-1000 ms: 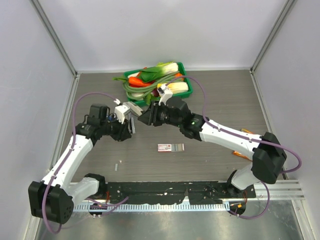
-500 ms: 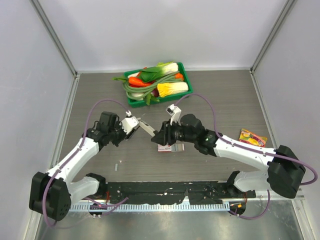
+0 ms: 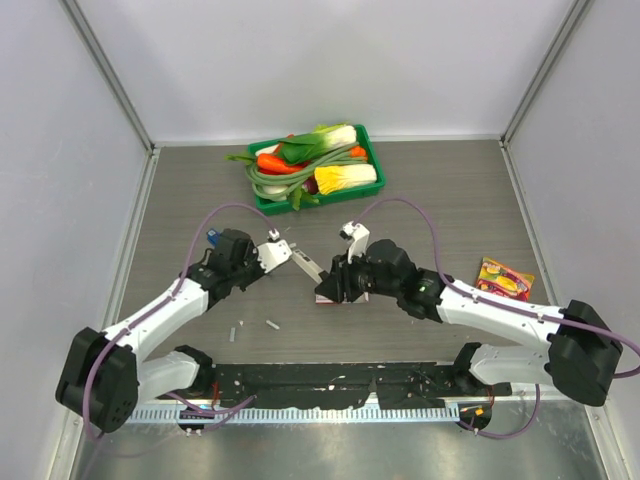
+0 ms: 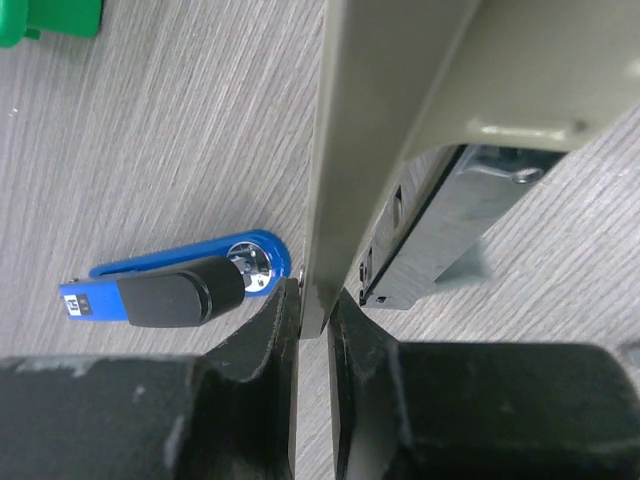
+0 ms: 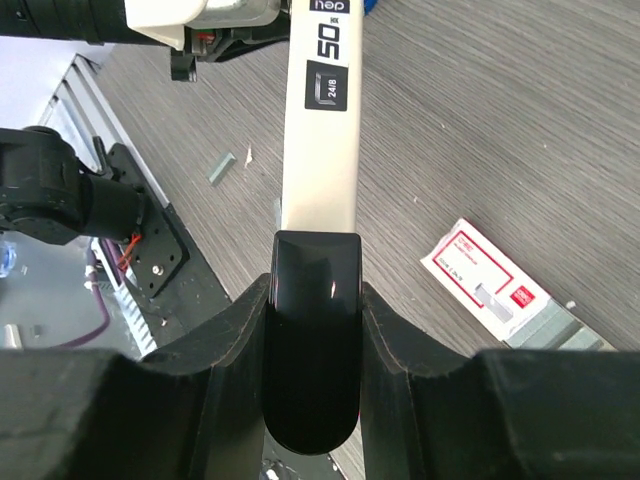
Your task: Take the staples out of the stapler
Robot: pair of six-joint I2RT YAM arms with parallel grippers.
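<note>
The stapler (image 3: 308,267), black with a silver-white top, is held above the table between both grippers. My left gripper (image 3: 288,256) is shut on its thin silver-white top plate (image 4: 345,150); the silver magazine (image 4: 440,235) hangs open beside it. My right gripper (image 3: 334,285) is shut on the stapler's black rear end (image 5: 311,340), and the white top (image 5: 320,120) reaches away toward the left gripper. Two short silver-grey staple strips lie on the table, one (image 3: 272,324) below the stapler and one (image 3: 231,333) further left; one also shows in the right wrist view (image 5: 220,167).
A blue object (image 4: 170,290) (image 3: 212,238) lies behind the left gripper. A pink-and-white box (image 5: 495,290) lies under the right gripper (image 3: 352,297). A green tray (image 3: 369,150) of vegetables stands at the back. A yellow snack packet (image 3: 505,278) lies at the right.
Both grippers have carried the stapler away from the tray toward the table's middle and lower. A second staple strip now lies on the table below the stapler.
</note>
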